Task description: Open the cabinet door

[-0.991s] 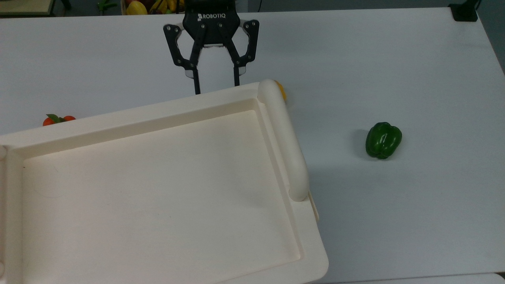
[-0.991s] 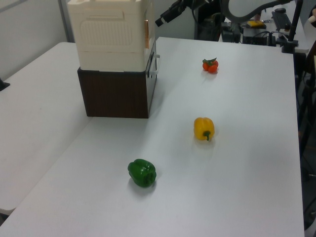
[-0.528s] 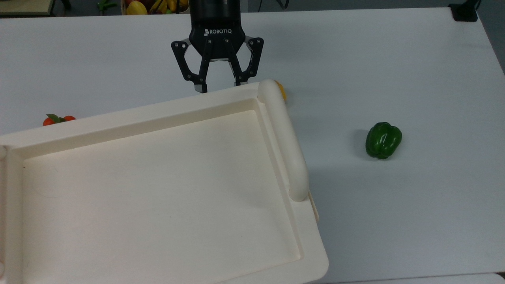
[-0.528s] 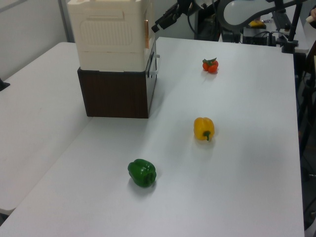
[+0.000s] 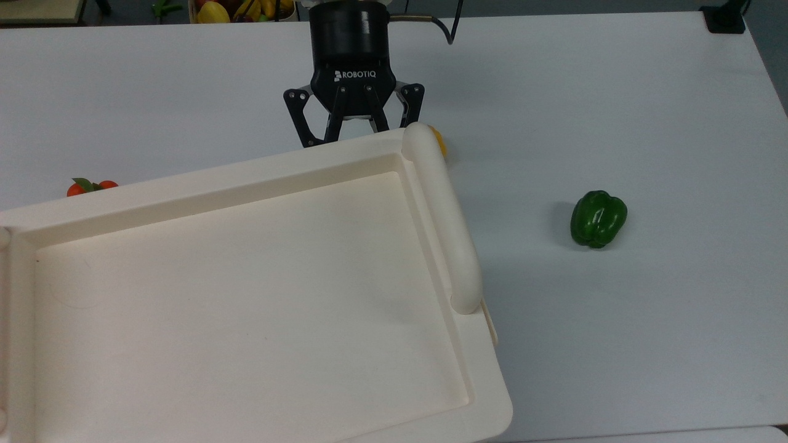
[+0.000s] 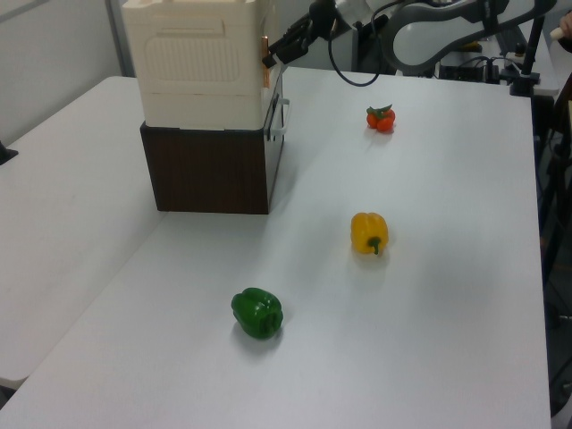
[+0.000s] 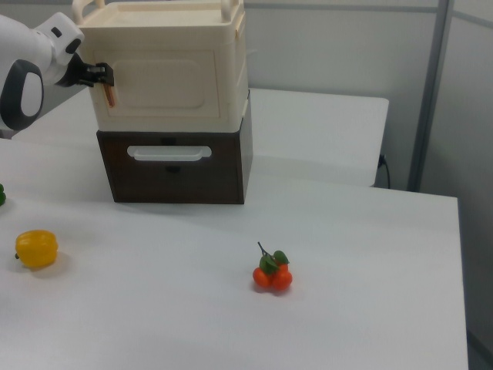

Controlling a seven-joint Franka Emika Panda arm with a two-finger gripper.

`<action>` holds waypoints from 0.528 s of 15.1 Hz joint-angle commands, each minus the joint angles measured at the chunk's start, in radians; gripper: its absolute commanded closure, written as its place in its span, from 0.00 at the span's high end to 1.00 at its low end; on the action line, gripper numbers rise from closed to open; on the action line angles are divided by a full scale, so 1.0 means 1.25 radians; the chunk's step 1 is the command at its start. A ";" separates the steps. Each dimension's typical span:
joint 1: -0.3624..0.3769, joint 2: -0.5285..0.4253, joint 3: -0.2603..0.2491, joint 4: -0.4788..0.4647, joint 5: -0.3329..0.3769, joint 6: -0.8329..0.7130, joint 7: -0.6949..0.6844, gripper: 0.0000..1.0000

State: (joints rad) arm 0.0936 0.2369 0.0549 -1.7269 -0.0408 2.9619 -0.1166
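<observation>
On cabinet front, right view | cabinet door: cream, raised border, flush | gripper: spread at its left edge

The top view looks straight down from close above the cream recessed cabinet top, which takes up much of the frame, with the white table beyond. The left view stands farther off, looking obliquely down the table's length toward the cream-and-brown cabinet. The right view sits lower, facing the cabinet's front. All three share the cabinet; the left and right views also share the orange tomato cluster and the yellow bell pepper.
</observation>
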 commanded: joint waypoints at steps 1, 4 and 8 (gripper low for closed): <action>0.002 0.024 -0.002 0.034 -0.015 0.017 -0.012 0.52; 0.002 0.039 -0.002 0.050 -0.019 0.017 -0.011 0.51; 0.001 0.037 -0.002 0.050 -0.034 0.017 -0.011 0.34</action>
State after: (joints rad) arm 0.0934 0.2520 0.0548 -1.7046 -0.0575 2.9626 -0.1171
